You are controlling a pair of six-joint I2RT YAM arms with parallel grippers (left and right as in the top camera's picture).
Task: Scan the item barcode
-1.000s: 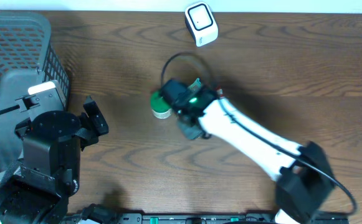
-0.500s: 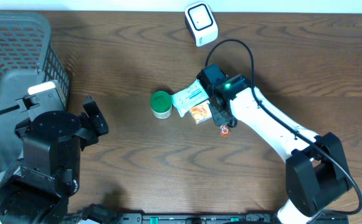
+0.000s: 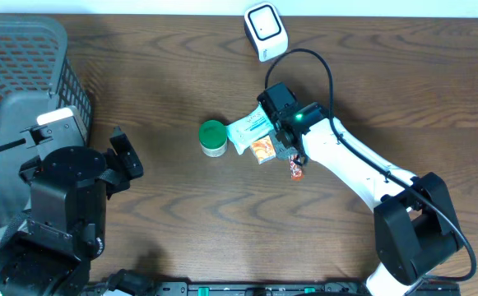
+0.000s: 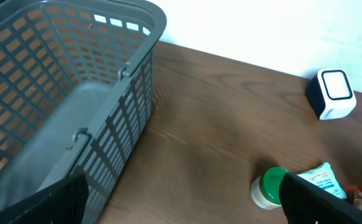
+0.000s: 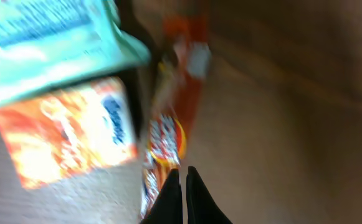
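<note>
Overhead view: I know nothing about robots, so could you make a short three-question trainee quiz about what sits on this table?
1. True or false: the green-lidded jar stands on the table, outside the basket.
2. In the overhead view, which lies nearest the picture's top edge? A. white scanner B. teal packet C. orange packet
3. Fill in: the left gripper has its jaws wide ____.

Key: 1 true; 2 A; 3 open.
</note>
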